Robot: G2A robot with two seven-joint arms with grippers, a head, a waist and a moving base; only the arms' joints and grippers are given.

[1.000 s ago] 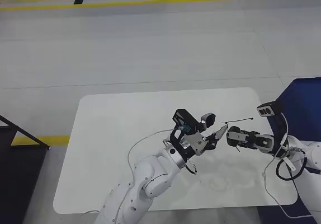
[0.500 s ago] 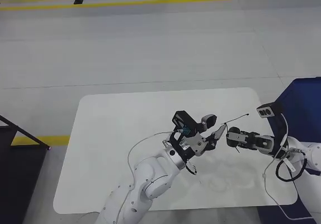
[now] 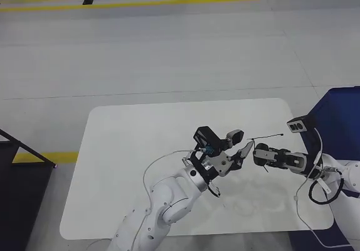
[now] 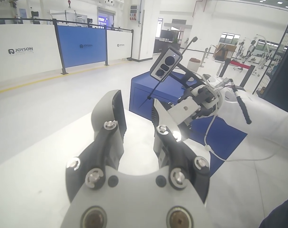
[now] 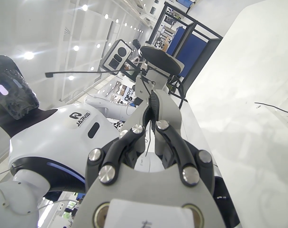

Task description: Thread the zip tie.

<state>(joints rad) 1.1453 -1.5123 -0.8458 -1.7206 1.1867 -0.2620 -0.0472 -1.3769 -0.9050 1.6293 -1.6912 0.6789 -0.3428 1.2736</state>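
Right wrist view: right gripper (image 5: pixel 146 87) is clamped on the zip tie (image 5: pixel 87 72). Left wrist view: left gripper (image 4: pixel 136 99) is part open, with the tie's tip just beyond. The tie's head has dipped flatter.

- The zip tie (image 5: pixel 82 72): one stretch is hidden between the pressed-together fingers of the right gripper (image 5: pixel 147 88).
- Left wrist view: its middle passes behind the wrist camera (image 4: pixel 166 64).
- Black strand (image 5: pixel 274 108): cut off at the picture's edge.
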